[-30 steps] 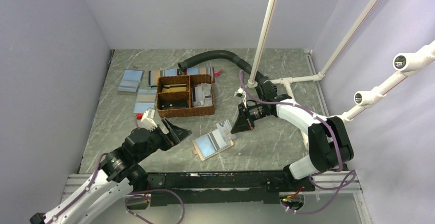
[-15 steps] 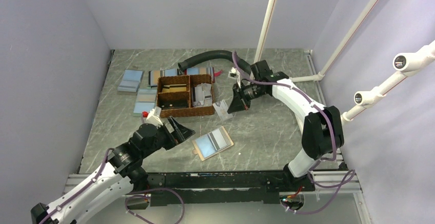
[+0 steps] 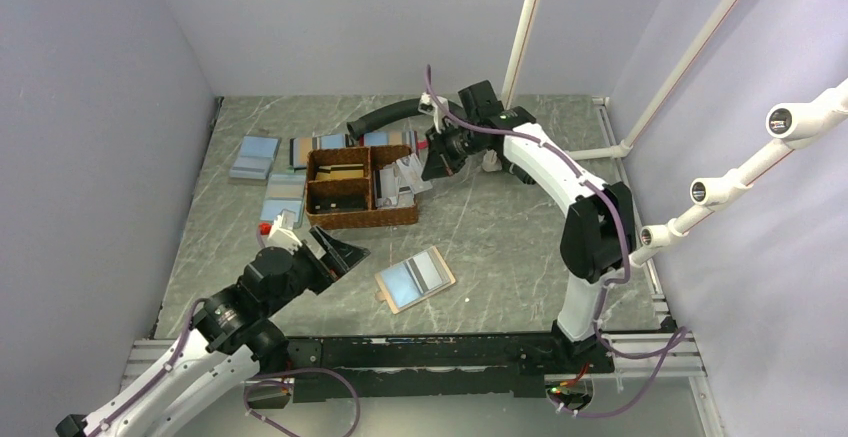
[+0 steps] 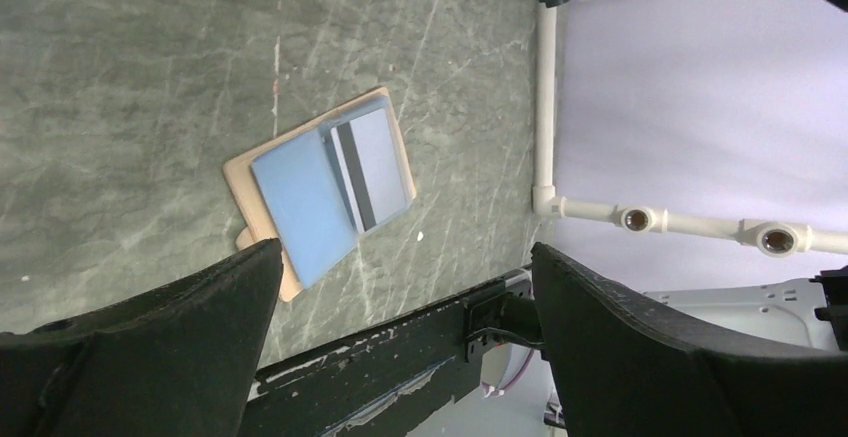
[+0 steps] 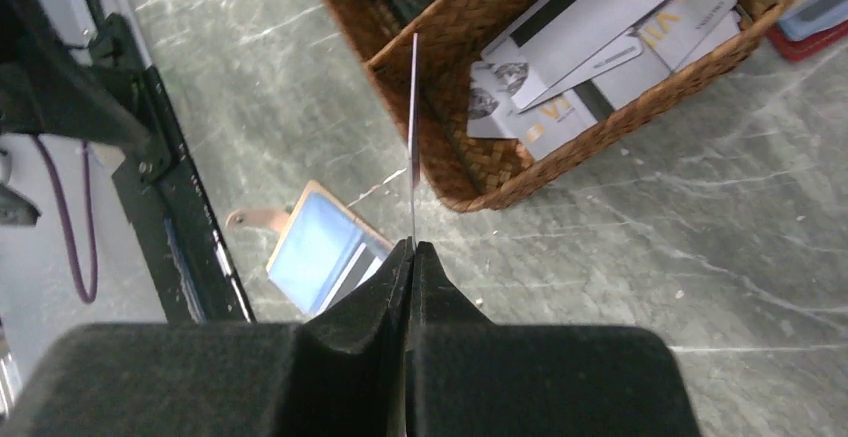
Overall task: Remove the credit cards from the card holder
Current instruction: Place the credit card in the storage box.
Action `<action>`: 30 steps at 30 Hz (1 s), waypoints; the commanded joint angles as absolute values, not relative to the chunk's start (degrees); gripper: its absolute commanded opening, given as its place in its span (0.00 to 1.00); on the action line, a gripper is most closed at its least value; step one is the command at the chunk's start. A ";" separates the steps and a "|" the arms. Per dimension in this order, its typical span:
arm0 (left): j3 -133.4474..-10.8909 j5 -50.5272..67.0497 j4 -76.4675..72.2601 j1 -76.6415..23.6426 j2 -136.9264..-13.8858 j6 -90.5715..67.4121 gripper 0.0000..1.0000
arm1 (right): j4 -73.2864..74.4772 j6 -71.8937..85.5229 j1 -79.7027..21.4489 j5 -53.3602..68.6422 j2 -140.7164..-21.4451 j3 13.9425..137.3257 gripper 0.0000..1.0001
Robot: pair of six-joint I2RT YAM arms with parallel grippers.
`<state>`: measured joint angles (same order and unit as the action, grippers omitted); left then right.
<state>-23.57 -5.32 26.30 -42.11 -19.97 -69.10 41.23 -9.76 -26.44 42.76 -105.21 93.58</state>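
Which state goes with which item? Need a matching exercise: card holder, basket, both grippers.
Items:
1. card holder
2. basket
3. right gripper
4. left gripper

States:
a. open, holding nothing
b. shut on a card held edge-on
c. lying open on the table
d. pile of cards in one compartment

Pairs: 1-c, 2-d, 3-b, 4-a
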 commanded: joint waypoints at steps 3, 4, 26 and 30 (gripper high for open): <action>-25.77 -7.77 29.98 -41.92 -19.18 -71.41 0.99 | 38.33 -1.66 -28.06 34.33 -110.07 102.83 0.00; -25.85 -7.79 29.97 -41.91 -19.23 -71.34 0.99 | 38.06 -1.00 -28.18 33.75 -110.83 103.76 0.00; -23.86 -1.48 24.82 -41.92 -25.62 -70.80 0.98 | 43.32 -19.76 -29.44 42.25 -99.99 92.82 0.60; -22.97 2.30 15.43 -41.92 -32.96 -69.76 0.91 | 37.55 -22.86 -29.43 52.44 -88.26 73.55 0.61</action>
